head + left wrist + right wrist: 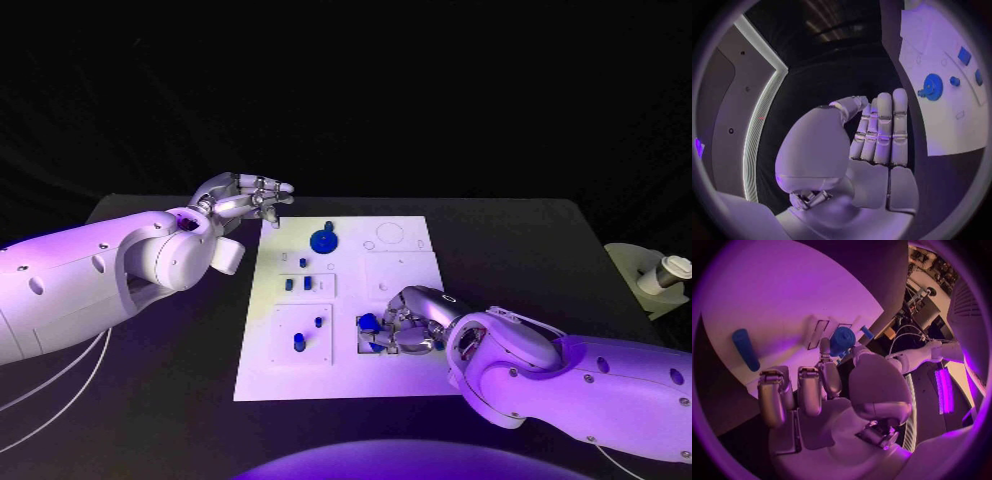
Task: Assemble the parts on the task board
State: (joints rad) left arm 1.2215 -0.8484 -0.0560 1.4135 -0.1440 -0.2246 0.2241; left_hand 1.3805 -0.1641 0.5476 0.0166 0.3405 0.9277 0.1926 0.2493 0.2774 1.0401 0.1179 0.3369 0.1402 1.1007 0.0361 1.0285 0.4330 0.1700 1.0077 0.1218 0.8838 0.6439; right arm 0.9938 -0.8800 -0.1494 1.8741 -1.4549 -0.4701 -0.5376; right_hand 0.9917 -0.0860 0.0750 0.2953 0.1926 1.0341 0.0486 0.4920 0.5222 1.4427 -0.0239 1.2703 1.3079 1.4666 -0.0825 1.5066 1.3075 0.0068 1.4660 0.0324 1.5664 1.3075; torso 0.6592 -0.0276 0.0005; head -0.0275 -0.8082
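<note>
Fingers [831,371] of right hand [408,322] touching blue part [842,339] on task board [397,270].

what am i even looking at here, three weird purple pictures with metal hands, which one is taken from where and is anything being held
This is a robot with two white arms, each ending in a silver hand, working at a black table. The square picture looks down from its head. The two round ones come from cameras at its wrists, behind each hand.

On the table lies a white task board carrying small blue parts, among them a blue gear. A white cup stands off to the side.

The left hand is beside the board's far corner, fingers together, holding nothing. The right hand is down on the board's right side, its fingers closed around a round blue part.
</note>
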